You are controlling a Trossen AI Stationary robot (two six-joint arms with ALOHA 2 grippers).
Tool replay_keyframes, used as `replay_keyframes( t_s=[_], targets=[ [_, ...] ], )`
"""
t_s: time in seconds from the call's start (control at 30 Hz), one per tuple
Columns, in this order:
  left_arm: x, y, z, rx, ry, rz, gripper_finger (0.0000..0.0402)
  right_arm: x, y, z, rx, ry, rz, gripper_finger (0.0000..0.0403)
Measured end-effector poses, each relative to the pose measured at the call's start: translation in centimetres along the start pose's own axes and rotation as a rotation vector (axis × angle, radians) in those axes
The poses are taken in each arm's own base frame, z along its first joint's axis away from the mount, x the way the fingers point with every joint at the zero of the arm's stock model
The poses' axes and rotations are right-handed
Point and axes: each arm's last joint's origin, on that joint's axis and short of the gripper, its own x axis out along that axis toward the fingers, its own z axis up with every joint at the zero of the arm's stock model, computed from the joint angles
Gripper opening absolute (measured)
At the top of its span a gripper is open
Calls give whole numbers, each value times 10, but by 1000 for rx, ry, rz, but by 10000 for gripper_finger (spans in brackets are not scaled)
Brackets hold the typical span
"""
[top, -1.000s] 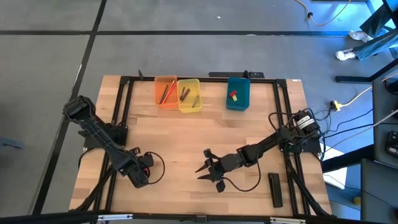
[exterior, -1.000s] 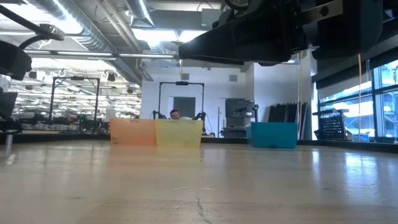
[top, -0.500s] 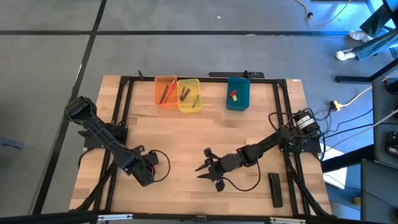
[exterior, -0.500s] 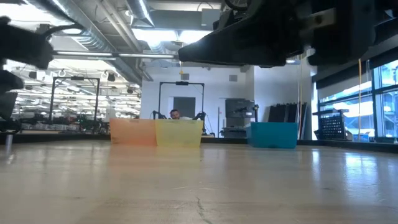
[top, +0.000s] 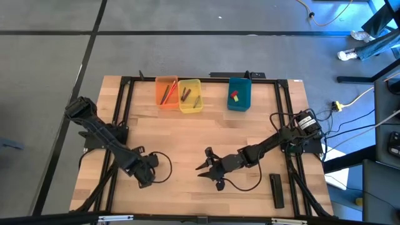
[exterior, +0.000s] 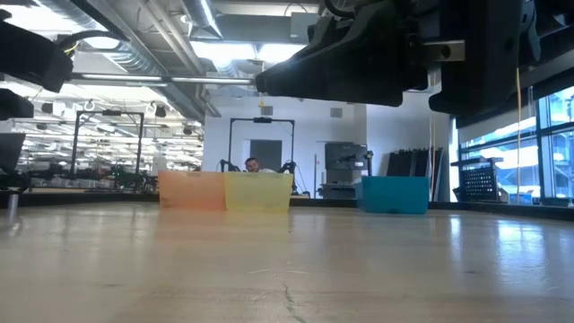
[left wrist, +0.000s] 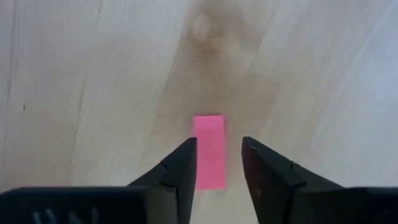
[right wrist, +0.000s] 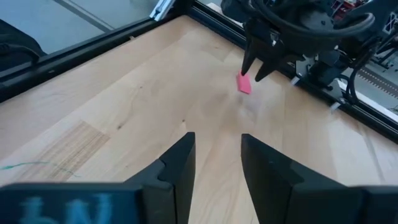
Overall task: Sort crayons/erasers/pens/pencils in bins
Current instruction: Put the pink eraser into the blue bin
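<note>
A pink eraser [left wrist: 209,151] lies flat on the wooden table near its front left. My left gripper [left wrist: 219,155] points down over it, open, with one finger on each long side of the eraser. In the high view the gripper [top: 148,174] hides the eraser. The right wrist view shows the eraser [right wrist: 244,83] at the left gripper's fingertips [right wrist: 255,73]. My right gripper [top: 209,170] is open and empty above the table's middle front. The orange bin [top: 166,92], yellow bin [top: 190,95] and teal bin [top: 239,94] stand at the far edge. The teal bin holds small red and yellow erasers. My left gripper comes at the pink eraser from above, its fingers standing along the eraser's two long sides [left wrist: 198,155]. One finger is right at the eraser's edge and the other stands apart from it. I cannot tell whether it touches. The eraser lies flat on the table.
A long black bar [top: 277,190] lies at the front right, beside the right arm. The orange and yellow bins hold thin sticks. A black frame [top: 125,94] runs around the table's edges. Bare wood lies between the grippers and the bins.
My left gripper has gone a little toward the table's right edge, to above the pink eraser.
</note>
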Motion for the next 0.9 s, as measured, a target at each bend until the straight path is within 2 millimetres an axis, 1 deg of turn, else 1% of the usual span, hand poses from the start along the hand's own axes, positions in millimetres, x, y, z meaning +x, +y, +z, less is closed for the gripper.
replay_keyframes(
  t_s=[0.2,0.33,0.47,0.57,0.7,0.9],
  targets=[
    [0,-5,-5,8,-26,-16,161,0,0,0,4,1,0,131],
    [9,-2,-12,35,-15,41,174,0,0,0,25,1,0,131],
    [21,5,-17,-31,13,83,173,0,0,0,26,0,0,131],
    [24,7,-19,-63,35,78,174,0,0,0,26,0,0,131],
    [25,5,-19,-34,33,50,170,0,0,0,26,-1,-1,131],
    [25,4,-18,-3,0,51,146,0,0,0,26,-2,-1,131]
  ],
)
